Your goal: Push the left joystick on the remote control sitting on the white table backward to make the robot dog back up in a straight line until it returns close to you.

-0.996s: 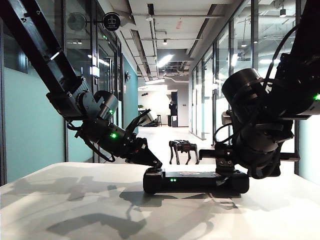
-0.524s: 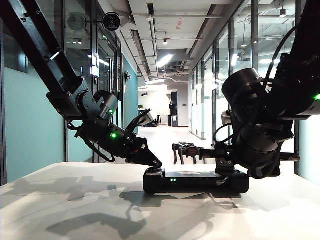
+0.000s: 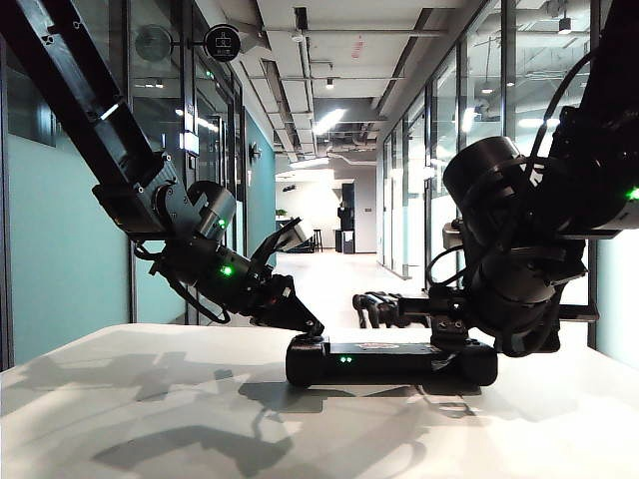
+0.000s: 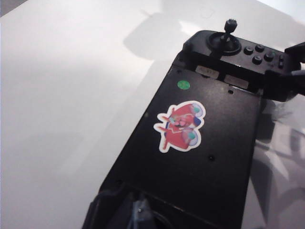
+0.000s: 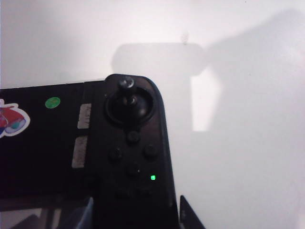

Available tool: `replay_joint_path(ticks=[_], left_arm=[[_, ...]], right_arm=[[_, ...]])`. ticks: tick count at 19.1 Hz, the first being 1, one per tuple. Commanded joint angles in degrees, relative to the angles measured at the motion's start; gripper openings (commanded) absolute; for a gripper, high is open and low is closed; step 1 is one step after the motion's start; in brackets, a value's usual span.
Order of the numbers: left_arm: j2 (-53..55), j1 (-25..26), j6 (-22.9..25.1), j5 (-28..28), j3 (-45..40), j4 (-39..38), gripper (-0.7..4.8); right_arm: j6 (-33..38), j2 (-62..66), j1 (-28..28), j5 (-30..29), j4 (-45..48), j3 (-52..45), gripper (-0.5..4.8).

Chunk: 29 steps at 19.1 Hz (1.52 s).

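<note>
**Dog backing up, left stick under the left arm**

The white table (image 3: 150, 399) carries the remote control (image 3: 391, 360) near its middle, flat, sticker side up. Down the corridor beyond it stands the robot dog (image 3: 384, 307), partly hidden behind the right arm. The left gripper (image 3: 300, 321) bears down on the controller's left end, where the left joystick should be; the stick itself is hidden and the fingers are shut. The right gripper (image 5: 136, 212) straddles the right end, fingers apart on either side. In my judgement the hold-back step is under way; next comes releasing the stick once the dog is close.
</note>
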Motion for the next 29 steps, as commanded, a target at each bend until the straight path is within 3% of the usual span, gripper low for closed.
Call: replay_joint_path(ticks=[1,7,9,14,15,17,18,21,25,26,27,28,29], left_arm=[[-0.22,-0.2,0.26,0.81,0.04,-0.92,-0.05],[-0.9,-0.2,-1.97,-8.81,0.09,-0.79,-0.05],[-1.68,-0.2,-8.2,-14.75,0.11,1.6,-0.05],[-6.27,-0.2,-14.21,-34.23,0.09,2.01,-0.05],[-7.45,-0.2,-15.28,-35.69,0.09,1.88,-0.05],[-9.86,-0.2,-15.96,-37.27,0.09,1.77,-0.05],[-11.78,-0.2,-16.92,-38.16,0.09,1.51,-0.05],[-16.15,-0.2,-19.58,-38.25,0.0,-0.07,-0.05],[-21.64,-0.28,-19.54,-38.25,-0.07,-4.94,-0.05],[-22.88,-0.28,-19.52,-38.25,-0.44,-5.53,-0.05],[-24.02,-0.28,-19.52,-38.4,-1.18,-5.44,-0.05],[-26.71,-0.28,-19.5,-40.02,-3.58,-5.09,-0.05],[-28.74,-0.28,-19.5,-40.81,-5.73,-4.72,-0.05]], right_arm=[[0.79,-0.35,-0.07,0.7,1.64,0.31,1.98],[0.7,-0.37,-0.07,0.63,1.64,0.31,1.98],[0.22,-0.37,-0.07,0.48,1.64,0.31,1.98],[-1.05,-0.42,-0.07,-1.2,1.6,0.31,2.09],[-1.05,-0.42,-0.07,-1.97,1.55,0.28,2.34],[-1.2,-0.44,-0.04,-2.16,0.94,0.28,3.43],[-2.6,-0.77,-0.07,-2.19,-0.35,0.28,3.59],[-2.91,-4.33,-0.07,-2.14,-6.12,0.24,3.59],[-5.92,-13.31,-0.04,-2.14,-11.63,0.2,3.55],[-6.88,-15.28,-0.04,-2.16,-12.7,0.2,3.39],[-7.34,-17.7,-0.04,-2.12,-14.01,0.17,2.6],[-8.44,-21.62,-0.07,-2.1,-15.8,0.17,1.06],[-8.87,-24.61,-0.07,-1.77,-17.7,0.17,0.16]])
